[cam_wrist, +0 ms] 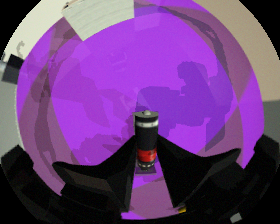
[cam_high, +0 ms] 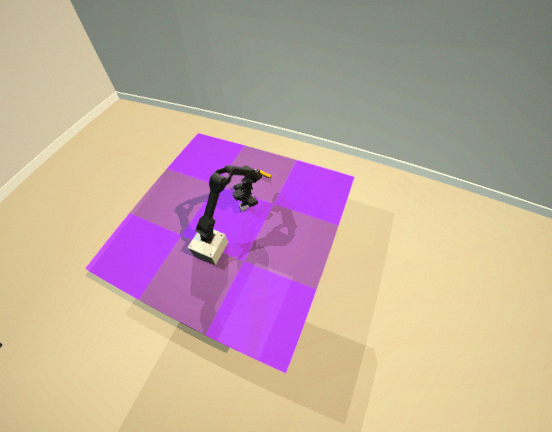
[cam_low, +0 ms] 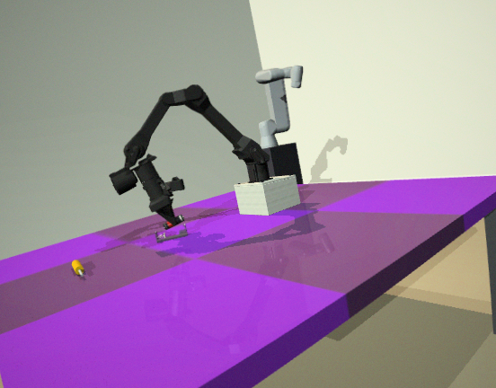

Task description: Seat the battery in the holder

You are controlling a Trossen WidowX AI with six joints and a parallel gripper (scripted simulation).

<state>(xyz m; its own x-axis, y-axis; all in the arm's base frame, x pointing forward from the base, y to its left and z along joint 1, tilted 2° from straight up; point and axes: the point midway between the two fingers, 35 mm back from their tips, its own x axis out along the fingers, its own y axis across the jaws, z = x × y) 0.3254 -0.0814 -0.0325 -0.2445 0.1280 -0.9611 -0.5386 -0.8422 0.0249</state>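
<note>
The gripper [cam_high: 245, 206] [cam_low: 174, 223] [cam_wrist: 145, 137] pinches the black-and-red battery [cam_low: 174, 223] [cam_wrist: 146, 137] between its fingers, terminal end outward (the red band sits nearer the fingertips). Just beneath it, the holder [cam_low: 171, 237] rests on the purple table [cam_high: 308, 250] [cam_low: 259, 265] [cam_wrist: 101, 65]; the battery is unseated.

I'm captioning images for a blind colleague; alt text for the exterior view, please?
Black robot arm's gripper grips a red-and-black battery, tilted just above its holder on a purple checkered table; a yellow-handled screwdriver lies nearby.
</note>
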